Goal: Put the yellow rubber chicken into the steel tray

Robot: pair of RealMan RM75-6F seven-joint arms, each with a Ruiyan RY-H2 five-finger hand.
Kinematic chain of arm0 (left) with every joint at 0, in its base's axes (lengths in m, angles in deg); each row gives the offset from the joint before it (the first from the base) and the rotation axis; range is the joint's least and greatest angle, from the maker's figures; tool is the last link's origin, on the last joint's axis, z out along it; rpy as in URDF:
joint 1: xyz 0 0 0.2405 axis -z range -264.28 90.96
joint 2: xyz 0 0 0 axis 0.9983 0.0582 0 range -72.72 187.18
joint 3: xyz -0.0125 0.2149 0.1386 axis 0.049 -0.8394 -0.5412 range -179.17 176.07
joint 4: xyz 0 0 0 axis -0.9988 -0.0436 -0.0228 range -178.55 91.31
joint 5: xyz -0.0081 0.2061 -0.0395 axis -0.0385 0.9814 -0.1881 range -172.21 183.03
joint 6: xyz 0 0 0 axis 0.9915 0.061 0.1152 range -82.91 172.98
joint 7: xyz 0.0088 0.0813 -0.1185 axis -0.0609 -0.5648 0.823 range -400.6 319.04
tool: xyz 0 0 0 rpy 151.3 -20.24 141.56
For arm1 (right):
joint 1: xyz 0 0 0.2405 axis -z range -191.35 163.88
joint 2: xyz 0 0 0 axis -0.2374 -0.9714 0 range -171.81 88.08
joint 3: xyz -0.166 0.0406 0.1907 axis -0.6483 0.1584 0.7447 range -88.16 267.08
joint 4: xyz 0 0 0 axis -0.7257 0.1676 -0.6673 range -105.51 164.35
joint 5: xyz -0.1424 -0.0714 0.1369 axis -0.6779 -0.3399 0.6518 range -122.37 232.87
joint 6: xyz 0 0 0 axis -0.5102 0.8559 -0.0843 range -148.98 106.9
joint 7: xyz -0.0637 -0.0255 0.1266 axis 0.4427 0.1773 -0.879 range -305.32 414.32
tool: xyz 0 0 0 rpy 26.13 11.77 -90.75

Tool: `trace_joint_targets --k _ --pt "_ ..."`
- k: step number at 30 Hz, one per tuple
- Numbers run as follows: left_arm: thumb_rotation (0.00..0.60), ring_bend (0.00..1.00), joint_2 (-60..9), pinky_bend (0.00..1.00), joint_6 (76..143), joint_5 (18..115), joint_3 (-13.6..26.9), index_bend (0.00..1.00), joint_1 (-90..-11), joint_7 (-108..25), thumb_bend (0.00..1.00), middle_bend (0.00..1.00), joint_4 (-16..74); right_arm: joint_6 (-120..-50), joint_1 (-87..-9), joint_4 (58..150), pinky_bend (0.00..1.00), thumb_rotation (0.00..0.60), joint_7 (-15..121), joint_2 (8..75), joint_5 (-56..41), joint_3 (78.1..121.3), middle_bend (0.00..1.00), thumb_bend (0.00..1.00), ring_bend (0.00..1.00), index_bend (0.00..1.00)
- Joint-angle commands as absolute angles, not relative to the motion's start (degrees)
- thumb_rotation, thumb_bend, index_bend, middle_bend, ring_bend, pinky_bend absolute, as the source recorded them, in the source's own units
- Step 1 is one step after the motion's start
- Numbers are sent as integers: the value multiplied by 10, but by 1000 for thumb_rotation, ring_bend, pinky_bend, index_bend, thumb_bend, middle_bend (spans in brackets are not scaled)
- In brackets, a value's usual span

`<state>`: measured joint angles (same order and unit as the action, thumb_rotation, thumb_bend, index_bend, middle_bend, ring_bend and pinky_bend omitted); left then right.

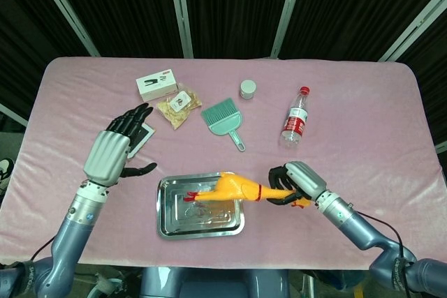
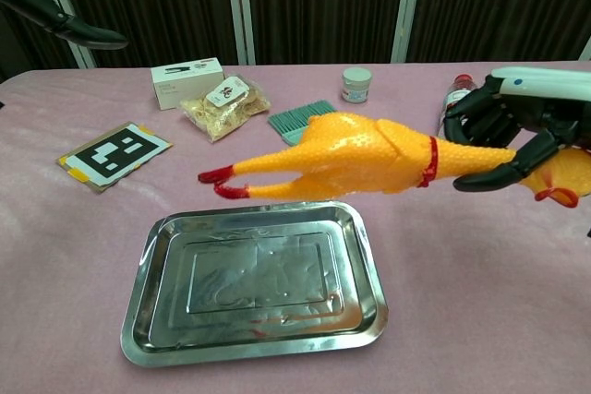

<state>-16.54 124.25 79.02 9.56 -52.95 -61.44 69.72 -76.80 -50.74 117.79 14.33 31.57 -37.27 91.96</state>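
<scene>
The right hand (image 1: pixel 297 181) has its dark fingers wrapped around the neck end of the yellow rubber chicken (image 1: pixel 236 188), holding it in the air above the steel tray (image 1: pixel 167 222); in the chest view the bird's body hangs level over the tray's far rim, its red feet pointing toward the tray's left side and its head poking out past the hand on the right. The chicken does not touch the tray, which lies flat on the pink worktop (image 1: pixel 377 116) with only the bird's reflection in its floor. The left hand (image 1: pixel 115 148) is raised well to the left of the tray, fingers spread apart and holding nothing, above a black-and-white marker card (image 2: pixel 114 155). Beyond the tray lie a teal brush (image 1: pixel 223 119), a packet of snacks (image 1: pixel 179 107) and a small white box (image 1: pixel 155 84). Farther right of the tray's far side stand a small white jar (image 1: pixel 248 88) and a water bottle (image 1: pixel 296 117) lying on its side.
</scene>
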Motion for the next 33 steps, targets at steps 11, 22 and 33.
trace_joint_targets --k 11,22,33 --pt "592 94 -144 206 1248 785 86 0 -570 -557 0 46 652 -703 -560 1176 884 600 209 380 -342 936 863 247 810 1000" --pt "592 94 -153 205 1226 759 95 0 -573 -548 0 44 633 -667 -596 1172 884 600 278 438 -286 967 863 248 809 1000" --pt "593 94 -156 206 1209 748 96 0 -577 -540 0 41 620 -645 -613 1152 839 600 334 494 -229 981 854 248 732 994"
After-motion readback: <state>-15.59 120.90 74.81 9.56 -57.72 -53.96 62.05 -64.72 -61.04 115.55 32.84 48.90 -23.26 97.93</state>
